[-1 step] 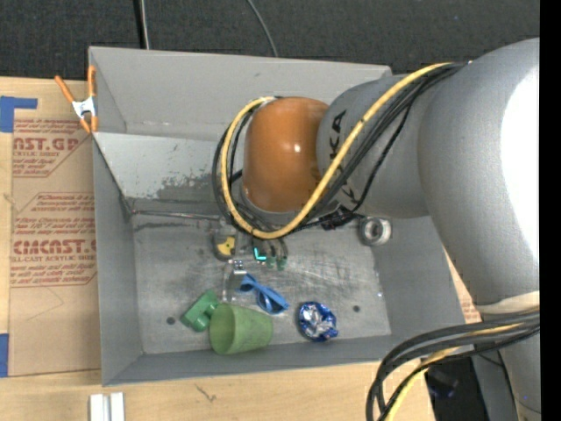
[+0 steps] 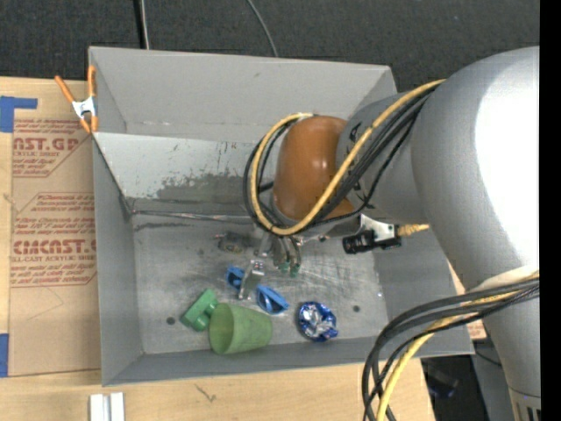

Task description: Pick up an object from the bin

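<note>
My gripper (image 2: 282, 255) hangs under the orange wrist cover, low over the middle of the bin floor. Just to its lower left lies a small blue and silver piece (image 2: 237, 277), and a second blue piece (image 2: 273, 300) lies just below it. Whether anything is in its grasp is hidden from this angle. A crumpled blue and white wrapper ball (image 2: 316, 320) rests on the floor to the gripper's lower right. A small dark bit (image 2: 232, 239) lies to its left, near the back wall.
A light green cup (image 2: 239, 330) lies on its side near the bin's front wall, with a darker green block (image 2: 200, 310) touching it on the left. The arm and its cables cover the bin's right side.
</note>
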You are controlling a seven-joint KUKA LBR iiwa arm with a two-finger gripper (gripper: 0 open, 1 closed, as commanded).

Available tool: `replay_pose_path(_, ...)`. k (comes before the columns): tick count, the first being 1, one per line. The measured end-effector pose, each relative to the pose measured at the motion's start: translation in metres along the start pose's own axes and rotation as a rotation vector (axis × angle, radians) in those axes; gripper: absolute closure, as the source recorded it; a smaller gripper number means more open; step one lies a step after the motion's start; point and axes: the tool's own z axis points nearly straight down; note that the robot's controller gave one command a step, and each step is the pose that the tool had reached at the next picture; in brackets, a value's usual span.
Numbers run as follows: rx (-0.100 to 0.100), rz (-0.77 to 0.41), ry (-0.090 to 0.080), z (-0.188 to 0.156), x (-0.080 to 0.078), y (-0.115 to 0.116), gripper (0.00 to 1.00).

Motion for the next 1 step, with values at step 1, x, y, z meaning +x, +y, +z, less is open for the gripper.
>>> replay_pose_path(1,-0.002,-0.001,-0.001,-0.0016,-0.0004,0.0012,1.00)
